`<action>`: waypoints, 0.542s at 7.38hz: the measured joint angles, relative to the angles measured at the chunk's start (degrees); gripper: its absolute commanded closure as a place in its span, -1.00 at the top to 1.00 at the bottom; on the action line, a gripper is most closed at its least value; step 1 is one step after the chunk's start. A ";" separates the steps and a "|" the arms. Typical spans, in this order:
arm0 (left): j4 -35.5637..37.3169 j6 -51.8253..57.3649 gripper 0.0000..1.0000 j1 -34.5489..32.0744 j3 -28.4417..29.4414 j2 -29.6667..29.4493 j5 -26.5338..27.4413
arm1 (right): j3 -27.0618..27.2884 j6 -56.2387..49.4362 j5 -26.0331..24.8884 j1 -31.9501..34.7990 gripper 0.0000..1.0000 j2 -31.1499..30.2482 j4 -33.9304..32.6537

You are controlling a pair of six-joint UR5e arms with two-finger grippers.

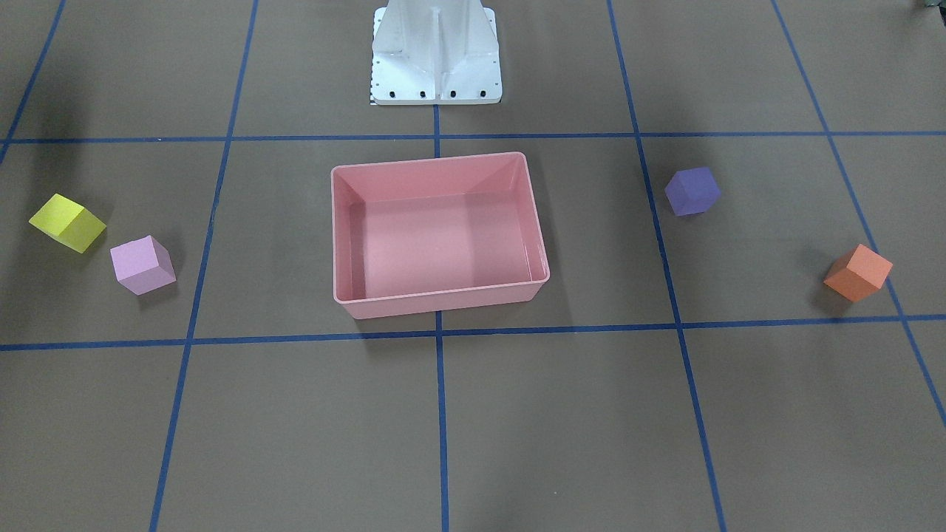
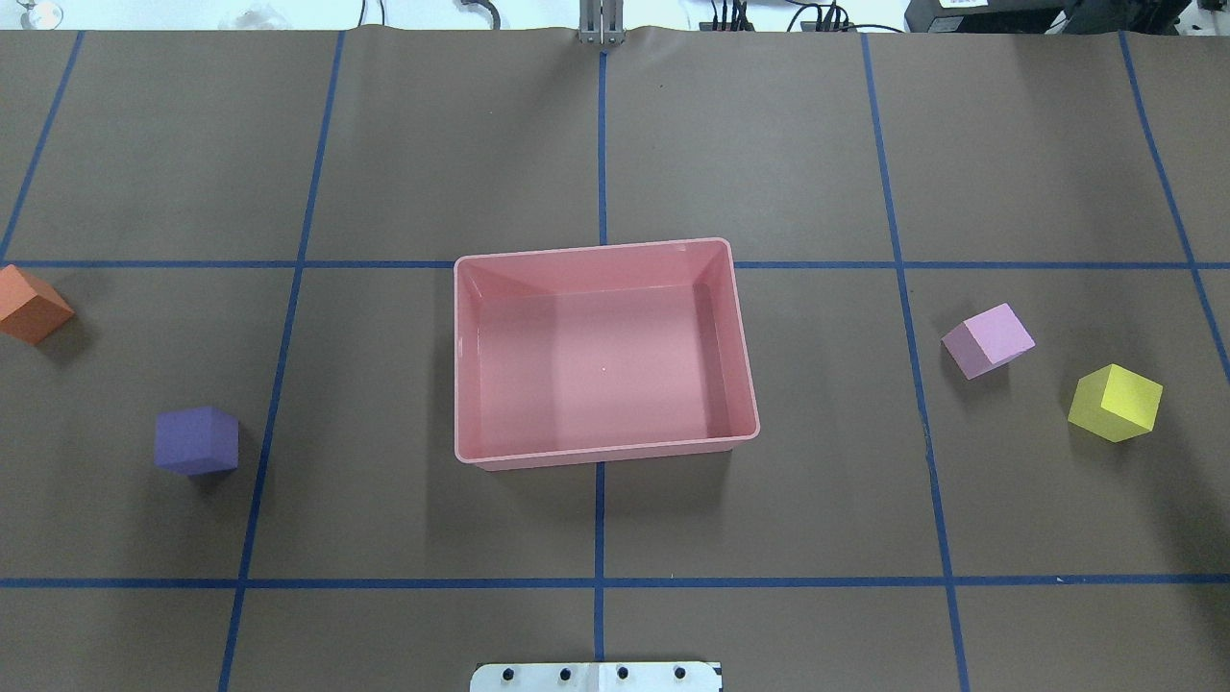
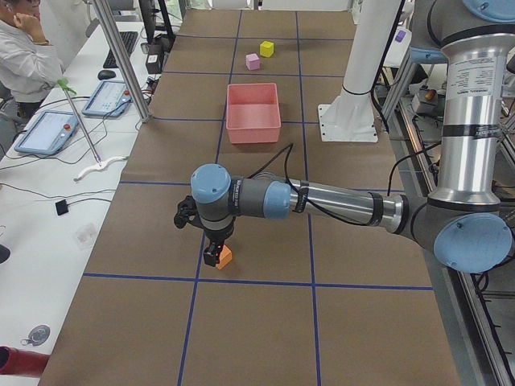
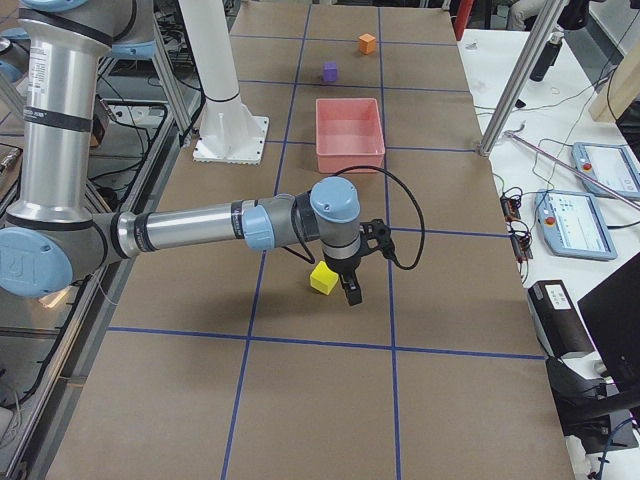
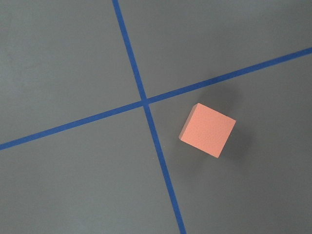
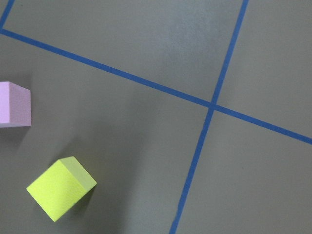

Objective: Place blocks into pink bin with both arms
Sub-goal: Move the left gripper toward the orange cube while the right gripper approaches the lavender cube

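Observation:
The pink bin [image 2: 596, 365] stands empty at the table's middle. The orange block [image 2: 29, 305] and purple block [image 2: 196, 440] lie on the left side. The light pink block [image 2: 988, 339] and yellow block [image 2: 1115, 402] lie on the right side. My left gripper [image 3: 212, 256] hangs just above and beside the orange block [image 3: 224, 256]; I cannot tell whether it is open or shut. My right gripper [image 4: 350, 290] hangs beside the yellow block [image 4: 323, 279]; I cannot tell its state either. The wrist views show the orange block [image 5: 208, 129] and the yellow block [image 6: 61, 187] from above, without fingers.
The white pedestal [image 1: 436, 59] stands behind the bin on the robot's side. Blue tape lines [image 2: 601, 519] grid the brown table. Metal posts [image 3: 121, 60] and an operator's desk with tablets [image 3: 48, 129] flank the far long edge.

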 measured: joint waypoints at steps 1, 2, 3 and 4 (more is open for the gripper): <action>-2.12 -0.04 1.00 0.08 1.26 -0.41 -1.10 | -0.53 1.49 0.36 -3.03 1.00 0.86 2.46; -4.24 -0.14 1.00 0.92 2.16 -0.59 -1.39 | -0.97 3.44 0.34 -6.17 1.00 1.86 4.29; -6.19 -0.10 1.00 2.94 3.66 -0.97 -1.24 | -1.20 6.40 0.14 -8.92 1.00 3.42 5.08; -9.89 -0.03 1.00 4.62 6.02 -1.34 -1.06 | -1.26 9.51 -0.43 -11.40 1.00 4.87 5.39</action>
